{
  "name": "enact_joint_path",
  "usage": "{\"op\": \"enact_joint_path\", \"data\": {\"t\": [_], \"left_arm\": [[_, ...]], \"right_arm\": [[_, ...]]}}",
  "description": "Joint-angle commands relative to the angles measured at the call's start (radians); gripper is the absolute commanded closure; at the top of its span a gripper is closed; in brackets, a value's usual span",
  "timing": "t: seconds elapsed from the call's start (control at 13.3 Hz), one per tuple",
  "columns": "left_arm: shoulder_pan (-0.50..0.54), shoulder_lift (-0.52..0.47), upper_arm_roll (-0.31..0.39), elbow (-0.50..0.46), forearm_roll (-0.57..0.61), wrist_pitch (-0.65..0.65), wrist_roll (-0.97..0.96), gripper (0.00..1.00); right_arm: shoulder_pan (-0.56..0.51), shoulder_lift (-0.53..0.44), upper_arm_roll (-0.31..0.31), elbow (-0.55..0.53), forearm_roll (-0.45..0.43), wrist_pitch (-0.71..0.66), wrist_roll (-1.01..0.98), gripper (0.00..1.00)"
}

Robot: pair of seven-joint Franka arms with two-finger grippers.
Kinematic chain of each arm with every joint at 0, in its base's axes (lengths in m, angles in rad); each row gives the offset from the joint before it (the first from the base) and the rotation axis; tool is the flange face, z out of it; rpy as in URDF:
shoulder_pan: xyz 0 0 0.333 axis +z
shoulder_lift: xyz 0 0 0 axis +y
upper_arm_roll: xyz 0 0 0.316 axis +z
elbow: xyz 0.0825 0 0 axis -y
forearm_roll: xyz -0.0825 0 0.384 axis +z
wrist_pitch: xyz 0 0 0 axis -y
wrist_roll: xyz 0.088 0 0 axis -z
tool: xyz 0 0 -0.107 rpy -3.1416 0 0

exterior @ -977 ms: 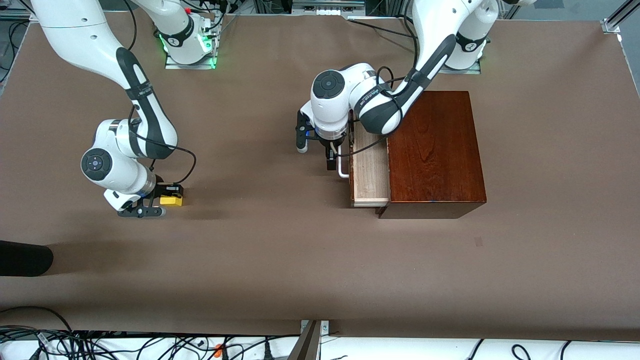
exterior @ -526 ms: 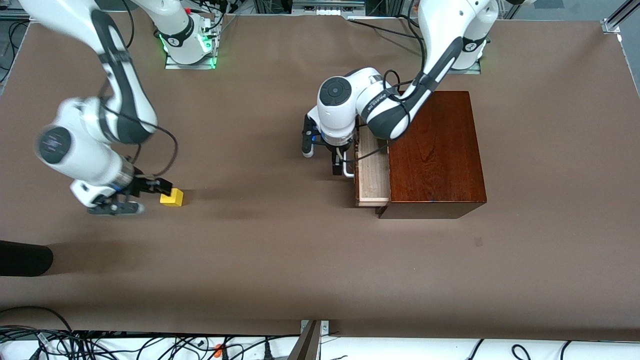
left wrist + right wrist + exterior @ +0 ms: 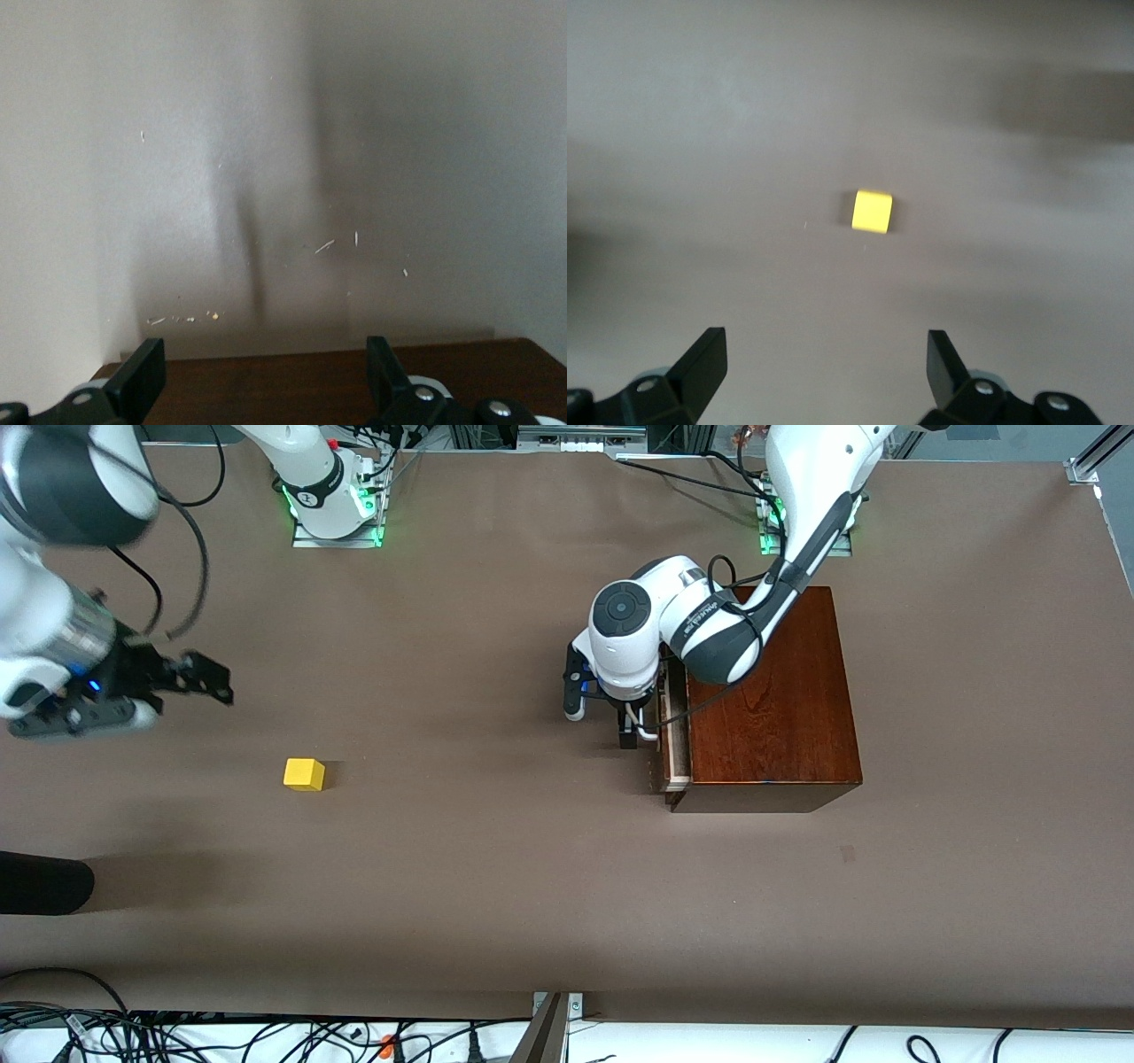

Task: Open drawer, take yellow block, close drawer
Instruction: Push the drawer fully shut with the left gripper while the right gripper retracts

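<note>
The yellow block (image 3: 304, 774) lies alone on the brown table toward the right arm's end; the right wrist view shows this yellow block (image 3: 872, 212) well below. My right gripper (image 3: 164, 691) hangs open and empty in the air, off to one side of the block. In its own view the right gripper (image 3: 824, 354) has nothing between its fingers. The drawer (image 3: 675, 735) of the dark wooden box (image 3: 771, 691) sticks out only a sliver. My left gripper (image 3: 633, 726) is at the drawer front by the white handle (image 3: 648, 731). The left gripper (image 3: 264, 381) is open over the dark front (image 3: 266, 398).
A black object (image 3: 40, 881) juts in at the table's edge at the right arm's end, nearer the camera than the block. Cables (image 3: 177, 1036) run along the table's near edge. The arm bases (image 3: 337, 505) stand along the top.
My right gripper let go of the yellow block, opened and rose away from it. The left gripper pushed the drawer almost fully into the box.
</note>
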Motion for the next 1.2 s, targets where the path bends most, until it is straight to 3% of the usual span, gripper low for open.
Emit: {"op": "enact_joint_path", "data": {"t": [0.0, 0.83, 1.13], "left_arm": [[0.044, -0.026, -0.002, -0.014, 0.023, -0.023, 0.073, 0.00], [0.062, -0.035, -0.006, -0.003, 0.017, -0.075, 0.093, 0.00], [0.062, -0.069, -0.037, 0.022, -0.100, -0.074, 0.052, 0.00]], "right_arm": [[-0.005, -0.073, 0.000, -0.007, 0.023, -0.056, -0.026, 0.00], [-0.008, -0.076, -0.006, 0.013, 0.007, -0.059, -0.028, 0.00], [-0.002, -0.061, -0.004, 0.036, -0.028, -0.059, -0.020, 0.00]]}}
